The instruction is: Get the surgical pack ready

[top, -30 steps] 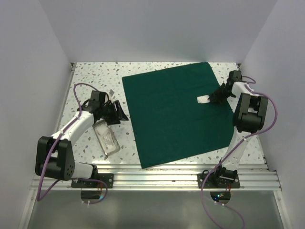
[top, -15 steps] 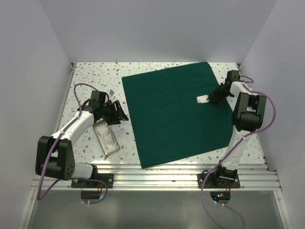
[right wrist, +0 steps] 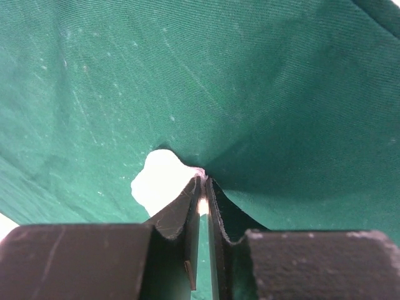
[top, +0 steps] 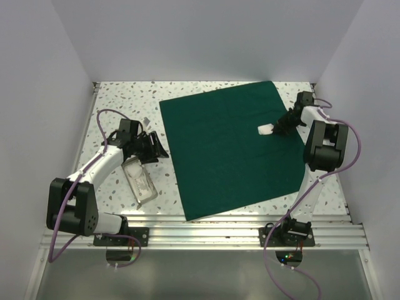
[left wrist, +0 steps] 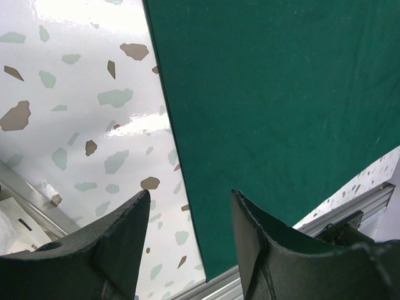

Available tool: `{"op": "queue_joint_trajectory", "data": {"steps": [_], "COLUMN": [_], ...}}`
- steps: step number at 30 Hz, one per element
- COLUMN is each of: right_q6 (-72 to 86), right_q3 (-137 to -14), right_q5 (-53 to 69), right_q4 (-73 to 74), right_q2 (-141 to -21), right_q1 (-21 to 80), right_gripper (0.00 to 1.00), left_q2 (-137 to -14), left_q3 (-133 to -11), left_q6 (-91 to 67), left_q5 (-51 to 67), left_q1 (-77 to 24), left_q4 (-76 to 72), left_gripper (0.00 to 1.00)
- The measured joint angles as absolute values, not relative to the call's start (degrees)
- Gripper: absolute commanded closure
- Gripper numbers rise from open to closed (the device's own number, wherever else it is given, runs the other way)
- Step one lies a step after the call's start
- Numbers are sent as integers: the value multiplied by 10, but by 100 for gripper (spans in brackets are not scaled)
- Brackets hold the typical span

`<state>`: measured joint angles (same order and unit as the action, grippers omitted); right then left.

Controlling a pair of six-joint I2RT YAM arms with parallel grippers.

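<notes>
Closest to my bases lies a clear packet on the speckled table. My left gripper hangs just beside it, jaws wide with nothing between them. Next comes the surgical pack, a big green cloth spread flat, not folded yet. Farther back, my right gripper sits low on the cloth, jaws squeezed to a thin slit. A small white lump touches their tip. I cannot tell if I am nipping the lump or the cloth. I think I am placing small things before folding. Next I should lift slowly and check.
</notes>
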<state>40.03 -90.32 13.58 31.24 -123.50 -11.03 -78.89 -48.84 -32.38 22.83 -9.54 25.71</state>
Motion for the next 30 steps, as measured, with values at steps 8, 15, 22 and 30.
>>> {"op": "queue_joint_trajectory", "data": {"steps": [8,15,22,30], "right_q6": [400,401,403,403], "right_q3": [-912,-924,-924,-924], "right_q5": [132,132,132,130], "right_q4": [314,318,317,318], "right_q2": [-1241,-1246,-1246,-1245], "right_q1": [-108,-104,-98,-97], "right_gripper": [100,100,100,100], "left_q2": [-789,-792,-792,-792], "left_q3": [-488,-488,-488,-488], "left_q6": [-324,-324,-324,-324], "left_q5": [230,233,234,235], "left_q1": [-95,-96,-96,-96], "left_q4": [257,257,257,257], "left_gripper": [42,42,42,42]}}
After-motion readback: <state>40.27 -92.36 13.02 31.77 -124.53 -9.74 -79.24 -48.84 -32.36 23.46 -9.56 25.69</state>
